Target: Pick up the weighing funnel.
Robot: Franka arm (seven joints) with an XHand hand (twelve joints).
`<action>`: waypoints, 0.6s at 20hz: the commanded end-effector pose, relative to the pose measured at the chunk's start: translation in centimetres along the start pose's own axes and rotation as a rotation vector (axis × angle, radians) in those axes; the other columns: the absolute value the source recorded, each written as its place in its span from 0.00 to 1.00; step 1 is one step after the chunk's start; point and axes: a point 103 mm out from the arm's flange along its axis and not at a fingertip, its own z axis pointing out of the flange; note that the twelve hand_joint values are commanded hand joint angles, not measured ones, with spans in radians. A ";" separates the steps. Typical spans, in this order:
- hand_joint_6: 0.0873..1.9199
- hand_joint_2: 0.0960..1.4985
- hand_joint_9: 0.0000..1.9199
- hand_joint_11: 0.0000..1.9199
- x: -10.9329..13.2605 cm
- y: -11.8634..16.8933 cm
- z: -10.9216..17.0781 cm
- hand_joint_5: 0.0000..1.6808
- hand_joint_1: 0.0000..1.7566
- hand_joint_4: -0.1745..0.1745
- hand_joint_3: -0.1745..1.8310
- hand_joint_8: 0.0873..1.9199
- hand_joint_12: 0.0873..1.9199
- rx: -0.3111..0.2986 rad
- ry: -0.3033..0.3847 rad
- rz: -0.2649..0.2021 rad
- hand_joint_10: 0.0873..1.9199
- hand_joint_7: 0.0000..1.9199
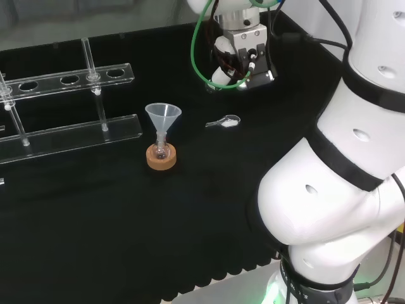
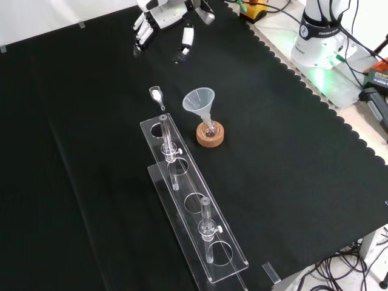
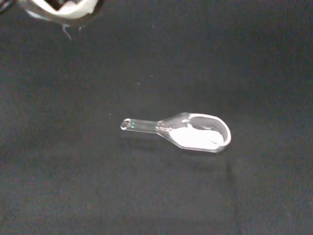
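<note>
On the black cloth-covered surface [image 2: 291, 194], the small clear weighing funnel [image 2: 157, 95] lay free, just beside the far end of the clear plastic tube rack [image 2: 194, 212]. It was also near the big clear cone-shaped funnel [image 2: 200, 100], which stood with its stem in a small flask on a cork ring [image 2: 210, 136]. The black and white hand [image 2: 162, 17] was at the top of the front view, well apart from the weighing funnel. Its fingers [image 2: 140, 37] were spread and relaxed, and they held nothing.

In the front view the weighing funnel lay straight below the hand, that is, nearer to the camera. Its long axis ran almost along this same line: the scoop end pointed toward the hand and the short stem pointed toward the rack. In my judgement the hand had to travel along this axis and come down, and to close across the piece, not along it.

The wrist view showed the weighing funnel close, with some white powder in its scoop; the front view showed this too. The head view showed the stem pointing to the left, toward the big funnel, with a clear gap between the two.
</note>
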 end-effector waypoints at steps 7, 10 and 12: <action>0.00 0.37 0.39 0.26 -1.0 3.6 9.1 0.37 0.49 0.38 0.35 0.34 0.65 0.126 0.023 -0.026 0.25 0.26; 0.00 0.36 0.40 0.26 -0.8 3.6 10.3 0.37 0.49 0.38 0.35 0.34 0.65 0.134 0.008 -0.024 0.25 0.26; 0.00 0.36 0.40 0.26 -0.8 3.5 10.8 0.37 0.50 0.39 0.35 0.33 0.65 0.135 0.000 -0.023 0.25 0.27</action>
